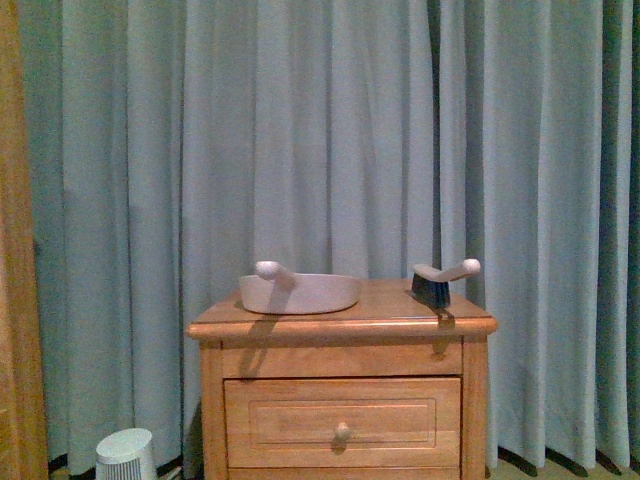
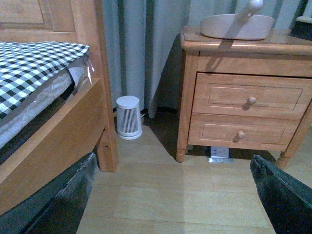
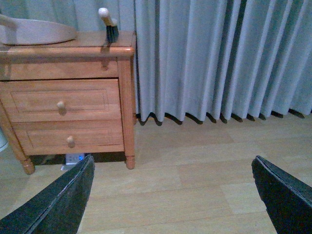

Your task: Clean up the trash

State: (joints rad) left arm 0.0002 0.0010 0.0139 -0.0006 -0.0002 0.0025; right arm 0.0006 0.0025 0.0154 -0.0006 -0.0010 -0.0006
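Note:
No trash shows in any view. A pale pink dustpan (image 1: 299,291) lies on the wooden nightstand (image 1: 340,322), its handle knob pointing up at the left. A small hand brush (image 1: 438,283) with dark bristles and a pale handle stands at the nightstand's right end. The dustpan (image 2: 237,25) and brush (image 3: 109,24) also appear in the wrist views. My left gripper (image 2: 170,197) hangs open over bare wooden floor, well short of the nightstand. My right gripper (image 3: 173,197) is open too, above bare floor in front of the curtain. Neither arm shows in the front view.
A grey-blue curtain (image 1: 330,140) hangs behind the nightstand. A bed (image 2: 44,122) with a black-and-white checked cover stands left of it. A small white ribbed appliance (image 2: 128,117) sits on the floor between them. A white power strip (image 2: 219,152) lies under the nightstand.

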